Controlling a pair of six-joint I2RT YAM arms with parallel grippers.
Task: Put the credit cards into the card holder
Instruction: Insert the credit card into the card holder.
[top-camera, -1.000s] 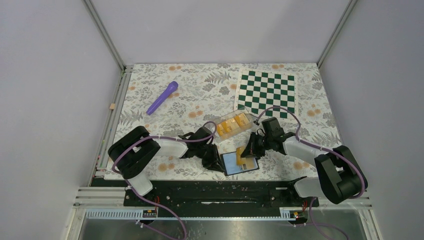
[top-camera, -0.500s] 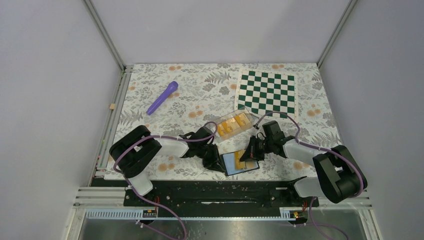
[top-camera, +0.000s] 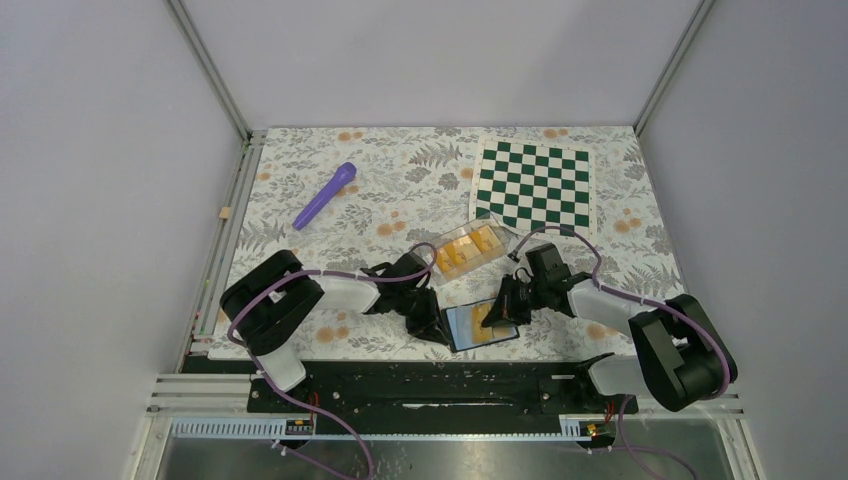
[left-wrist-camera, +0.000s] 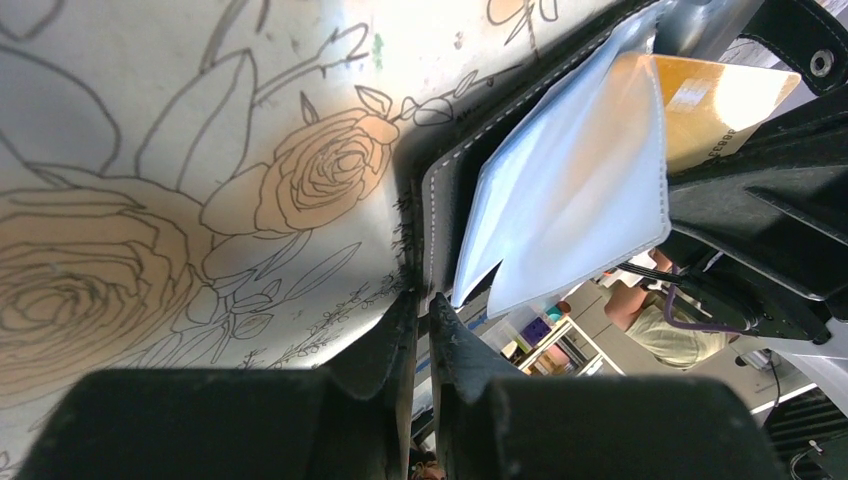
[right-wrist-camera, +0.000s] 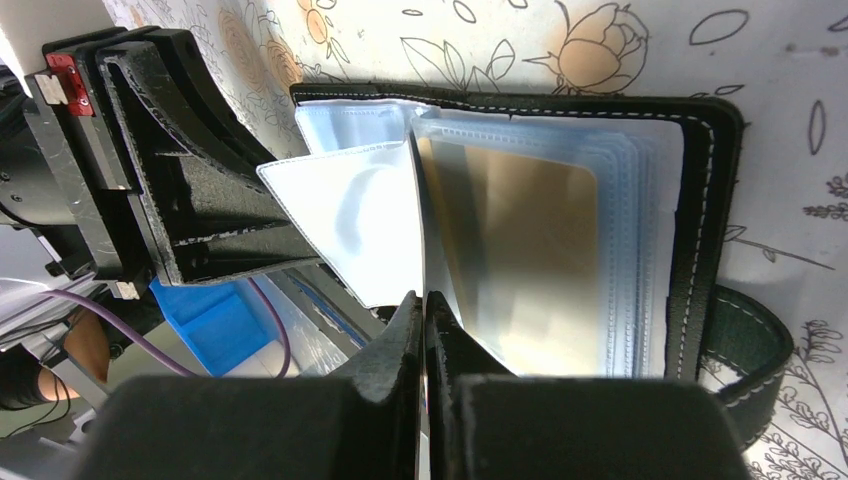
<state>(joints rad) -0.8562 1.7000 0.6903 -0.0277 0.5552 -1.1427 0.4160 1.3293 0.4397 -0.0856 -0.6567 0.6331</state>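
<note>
From above: card holder open on the floral tablecloth, close to the near edge, pale lining up. Left gripper at its left edge, right gripper over its right half; both sets of fingertips too small to read here. Orange credit card at the right fingertips, above the holder, partly covered by the arm. Just behind, a clear plastic box with more orange cards, number unclear. Farther back, a chequered mat; far left, well apart, a purple pen-like stick.

Left wrist: fingers drawn almost together, pinching the holder's black stitched edge. Pale sleeve fanned up, only a corner of the card showing behind it.

Right wrist: fingers pressed tight on a thin sheet seen edge-on, pushed in among the clear sleeves. Gold-orange face glinting beside it. Depth of entry hard to judge. Black strap at lower right, partly cut off.
</note>
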